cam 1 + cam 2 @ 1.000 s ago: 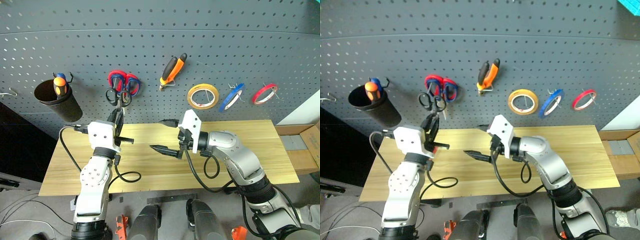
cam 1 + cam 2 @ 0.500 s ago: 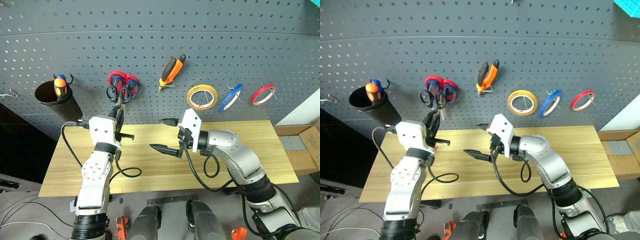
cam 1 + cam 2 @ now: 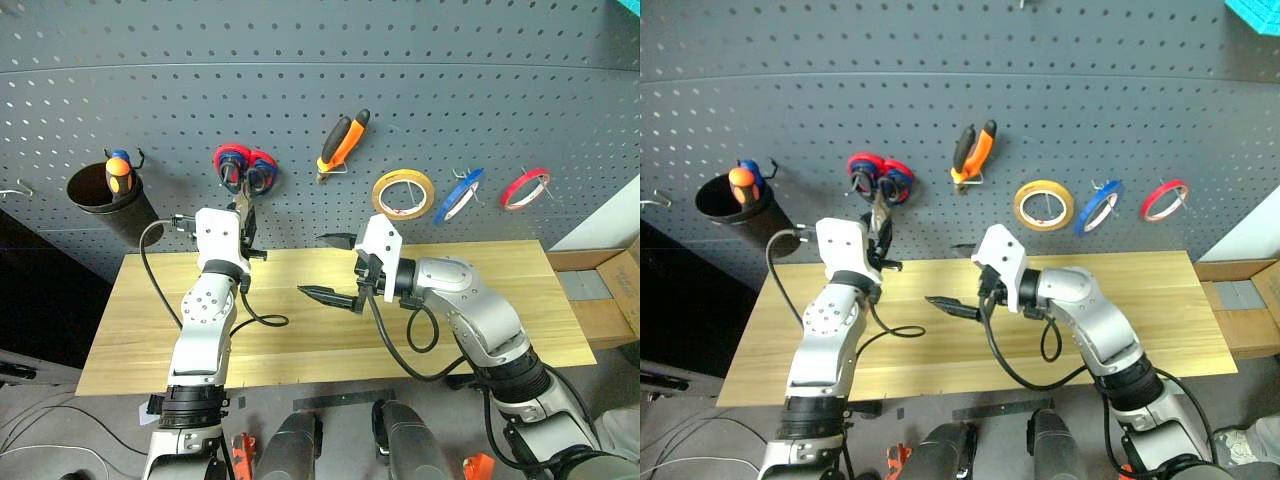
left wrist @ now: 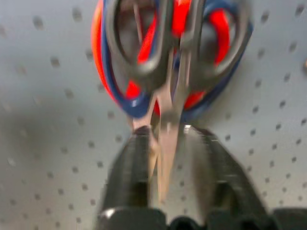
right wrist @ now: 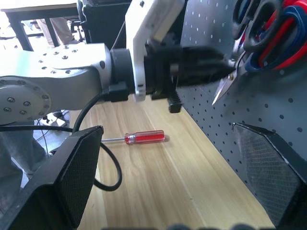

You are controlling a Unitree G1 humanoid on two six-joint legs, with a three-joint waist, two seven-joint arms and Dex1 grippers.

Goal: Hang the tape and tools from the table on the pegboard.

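Steel-bladed black-handled scissors (image 4: 165,96) hang between the left tool's (image 4: 168,158) parted fingers; right tool (image 3: 335,268) gapes.

Moved farther and up to the pegboard (image 3: 480,90) — left gripper (image 3: 243,206), black scissors (image 4: 165,72) now over the red-and-blue scissors (image 3: 247,160) — fingers (image 4: 132,167) loosened.

- I can't read any text, label, brand, number or sign anywhere in my views.
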